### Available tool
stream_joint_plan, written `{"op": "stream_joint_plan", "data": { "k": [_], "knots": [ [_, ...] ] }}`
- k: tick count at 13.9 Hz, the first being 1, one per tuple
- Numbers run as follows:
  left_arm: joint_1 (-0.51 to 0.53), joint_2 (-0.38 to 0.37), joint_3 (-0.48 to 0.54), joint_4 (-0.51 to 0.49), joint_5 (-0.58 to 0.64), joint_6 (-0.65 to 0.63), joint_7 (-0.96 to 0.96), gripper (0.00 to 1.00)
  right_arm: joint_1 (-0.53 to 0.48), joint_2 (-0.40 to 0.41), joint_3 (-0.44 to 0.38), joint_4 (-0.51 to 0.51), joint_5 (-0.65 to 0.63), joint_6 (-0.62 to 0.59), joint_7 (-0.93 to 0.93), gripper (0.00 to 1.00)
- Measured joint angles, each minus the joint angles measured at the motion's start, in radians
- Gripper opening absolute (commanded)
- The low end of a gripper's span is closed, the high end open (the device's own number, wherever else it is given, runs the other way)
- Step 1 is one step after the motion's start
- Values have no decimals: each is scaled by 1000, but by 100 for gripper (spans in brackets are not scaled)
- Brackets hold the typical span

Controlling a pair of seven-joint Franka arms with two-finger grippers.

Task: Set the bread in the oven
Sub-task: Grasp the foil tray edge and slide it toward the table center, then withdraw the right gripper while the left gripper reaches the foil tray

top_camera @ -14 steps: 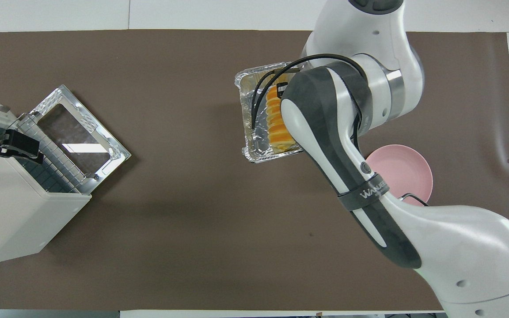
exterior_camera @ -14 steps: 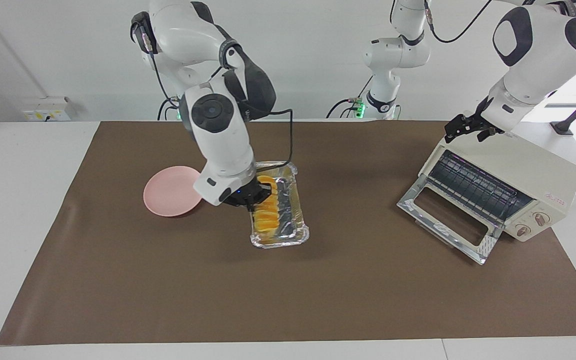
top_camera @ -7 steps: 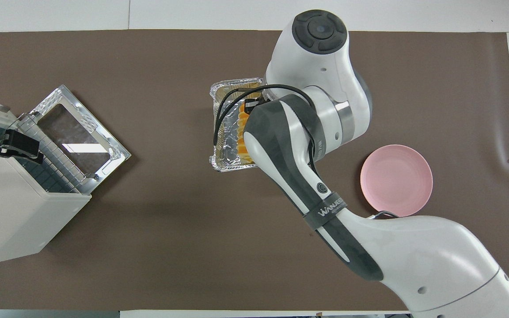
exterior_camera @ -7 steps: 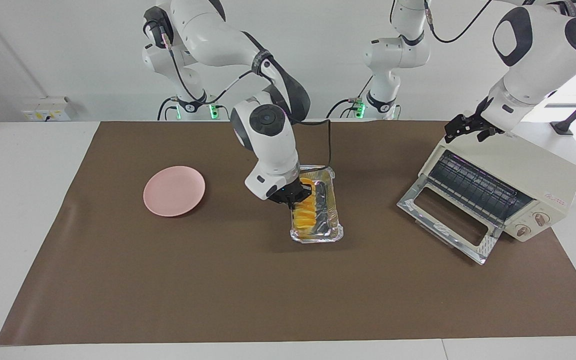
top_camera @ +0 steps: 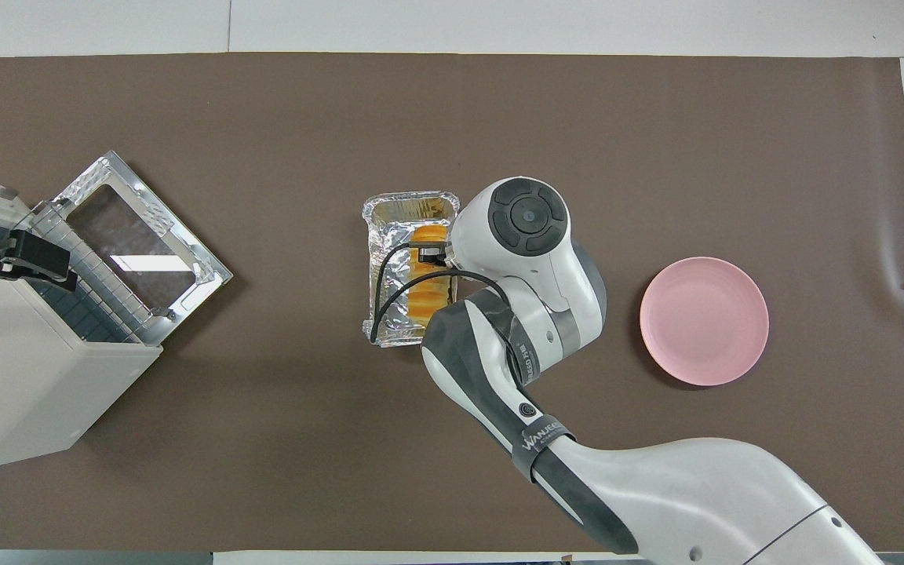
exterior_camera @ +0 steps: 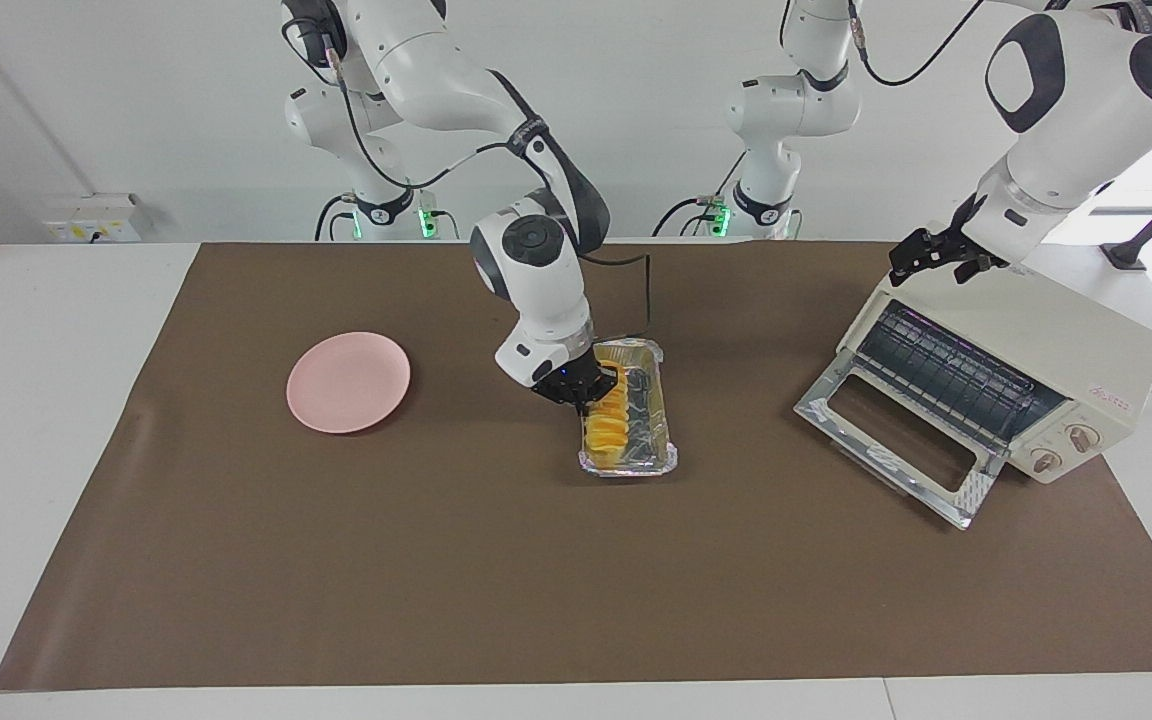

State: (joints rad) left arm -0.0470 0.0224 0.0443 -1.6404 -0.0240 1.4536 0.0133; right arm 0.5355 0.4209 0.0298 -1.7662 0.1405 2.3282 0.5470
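The yellow-orange ridged bread (exterior_camera: 604, 428) lies in a crinkled silver foil tray (exterior_camera: 658, 452) at the middle of the brown mat. My right gripper (exterior_camera: 592, 388) is down at the tray's long side toward the right arm's end and is shut on the tray's rim beside the bread. In the overhead view the bread (top_camera: 426, 294) and the tray (top_camera: 389, 263) show partly, and the right wrist hides the fingers. The cream-white oven (exterior_camera: 1046, 335) stands at the left arm's end with its glass door (exterior_camera: 886, 440) dropped open. My left gripper (exterior_camera: 926, 257) waits over the oven's top.
A round pink plate (exterior_camera: 348, 381) lies on the mat toward the right arm's end; it also shows in the overhead view (top_camera: 704, 320). The oven (top_camera: 20, 377) and its open door (top_camera: 134, 243) take up the left arm's end.
The right gripper has carried the foil tray with the bread away from the pink plate toward the oven's end, then a little nearer the robots. The left arm has not moved.
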Motion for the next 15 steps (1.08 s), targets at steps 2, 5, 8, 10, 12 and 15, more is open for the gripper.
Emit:
{"op": "stream_joint_plan", "data": {
  "k": [2,5,8,10,12,15],
  "knots": [
    [0,0,0,0,0,0,0,100,0,-7,0,-24,0,12,0,100],
    [0,0,0,0,0,0,0,100,0,-15,-1,-26,0,12,8,100],
    [0,0,0,0,0,0,0,100,-3,-38,-7,-18,0,-48,20,100],
    [-2,-5,-7,2,0,3,3,100,-19,-74,-21,11,0,-144,21,100],
    [-18,-20,-16,3,6,28,4,100,-81,-128,-27,35,-1,-206,6,100],
    [-20,-31,-11,3,8,35,4,100,-205,-206,-29,41,-1,-282,-153,100]
  ]
}}
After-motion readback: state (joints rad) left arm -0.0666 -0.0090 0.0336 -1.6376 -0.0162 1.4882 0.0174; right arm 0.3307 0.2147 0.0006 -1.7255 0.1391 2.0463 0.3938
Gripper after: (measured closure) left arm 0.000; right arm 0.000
